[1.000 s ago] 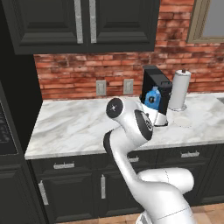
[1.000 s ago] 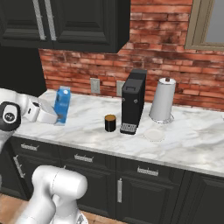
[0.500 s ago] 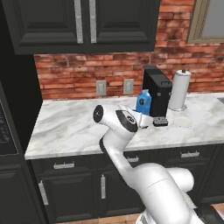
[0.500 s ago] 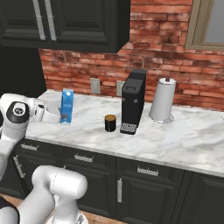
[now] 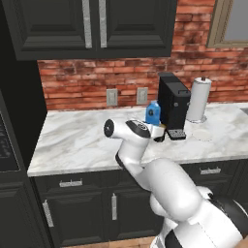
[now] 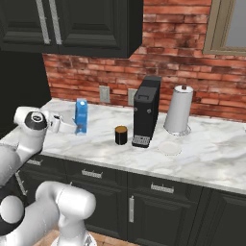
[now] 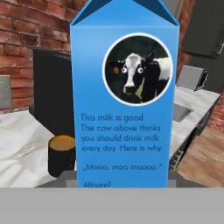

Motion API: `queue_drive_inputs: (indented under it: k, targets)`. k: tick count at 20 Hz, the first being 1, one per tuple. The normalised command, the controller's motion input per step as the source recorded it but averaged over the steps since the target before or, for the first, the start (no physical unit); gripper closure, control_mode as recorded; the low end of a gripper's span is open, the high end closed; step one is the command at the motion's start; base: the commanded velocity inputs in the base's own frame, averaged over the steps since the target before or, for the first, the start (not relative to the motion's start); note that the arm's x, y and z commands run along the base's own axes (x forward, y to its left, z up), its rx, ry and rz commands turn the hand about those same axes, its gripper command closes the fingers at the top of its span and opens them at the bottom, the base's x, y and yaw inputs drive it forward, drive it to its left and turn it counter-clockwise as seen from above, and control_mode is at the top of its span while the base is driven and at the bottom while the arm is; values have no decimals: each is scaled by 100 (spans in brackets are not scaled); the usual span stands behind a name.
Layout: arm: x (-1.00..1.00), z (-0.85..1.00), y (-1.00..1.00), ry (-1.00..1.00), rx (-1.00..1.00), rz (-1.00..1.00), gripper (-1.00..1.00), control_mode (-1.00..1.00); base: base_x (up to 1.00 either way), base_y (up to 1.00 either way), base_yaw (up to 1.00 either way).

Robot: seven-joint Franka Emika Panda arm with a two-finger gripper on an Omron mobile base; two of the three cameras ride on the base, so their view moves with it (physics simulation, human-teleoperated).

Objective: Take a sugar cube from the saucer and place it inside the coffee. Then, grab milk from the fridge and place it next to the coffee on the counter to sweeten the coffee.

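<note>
Gripping the milk (image 6: 81,116) — claw (image 6: 72,128) closed on the carton's lower part, jaws abt halfway apart, carton upright at counter level over the counter (image 6: 206,149); can't tell if its base touches the marble. In right base view the carton sits left of the coffee (image 6: 121,135), apart from it, w/ the black coffee machine (image 6: 146,110) just right of the cup. Left base view: only the carton's blue top (image 5: 153,112) pokes above the arm, beside the machine.

Carton up close in hand view (image 7: 124,94): bright blue, gable top, round dark picture of a black-and-white cow on the front, lines of darker blue text below it. Coffee (image 7: 61,154) shows to its left — dark cyl. cup, brown-orange top. Saucer (image 6: 169,147) lies flat on the marble right of the machine, in front of a paper-towel roll (image 6: 178,109).
</note>
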Motion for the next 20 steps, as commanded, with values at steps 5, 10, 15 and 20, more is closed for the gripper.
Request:
queue_drive_inputs:
  k: [5, 10, 15, 20]
  targets:
    - [48, -16, 0, 4, 0, 0, 100, -100, 0, 0, 0]
    - [44, -19, 0, 1, 0, 0, 100, -100, 0, 0, 0]
    - [39, -31, 0, 2, 0, 0, 100, -100, 0, 0, 0]
    - [28, -48, 0, 1, 0, 0, 100, -100, 0, 0, 0]
